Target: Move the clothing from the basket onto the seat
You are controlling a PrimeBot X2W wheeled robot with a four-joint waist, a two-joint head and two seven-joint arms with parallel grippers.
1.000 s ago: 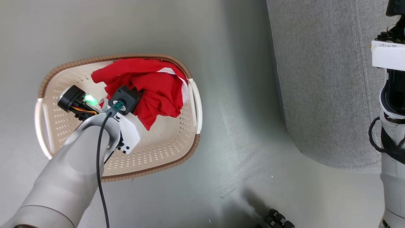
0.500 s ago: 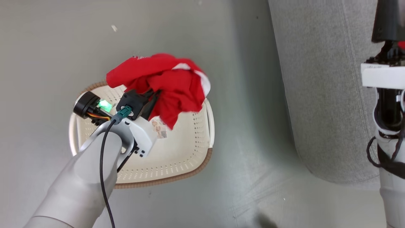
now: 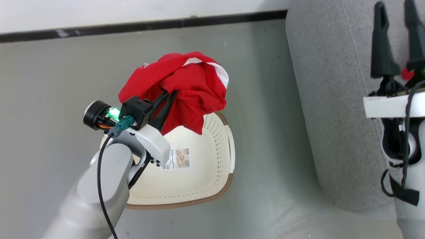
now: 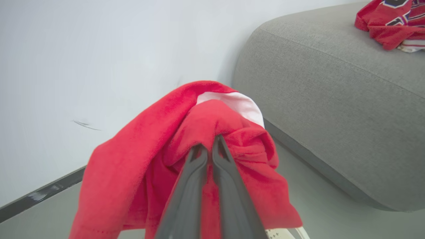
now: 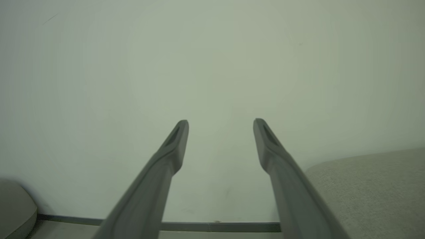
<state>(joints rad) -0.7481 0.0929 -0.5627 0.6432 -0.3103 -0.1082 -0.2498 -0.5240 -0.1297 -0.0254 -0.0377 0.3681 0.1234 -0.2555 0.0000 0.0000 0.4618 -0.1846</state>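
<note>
Left gripper (image 3: 170, 94) clamped on red clothing (image 3: 189, 79), held above the basket (image 3: 206, 176); right gripper (image 5: 220, 123) spread apart. Left wrist view adds another garment (image 4: 390, 23), apparently a jersey, on the seat (image 4: 332, 83).

Floor (image 3: 49, 99): smooth, grey-green, with a soft sheen and faint scratches toward the lower right of the head view.

Wall (image 3: 99, 13): plain, reads white to pale green from view to view. A dark baseboard (image 3: 132, 26) runs along the wall-floor joint. One thin dark scuff (image 4: 84, 124) shows on the wall in the left wrist view.

Light: even and diffuse, with soft-edged shadows.

Seat (image 3: 325, 99): large, grey woven upholstery with a rounded corner and stitched seams. It stands on the floor with its far end near the wall, and a soft shadow lies on the floor along its side.

Right wrist view: a rounded grey edge at lower left, identity unclear.
</note>
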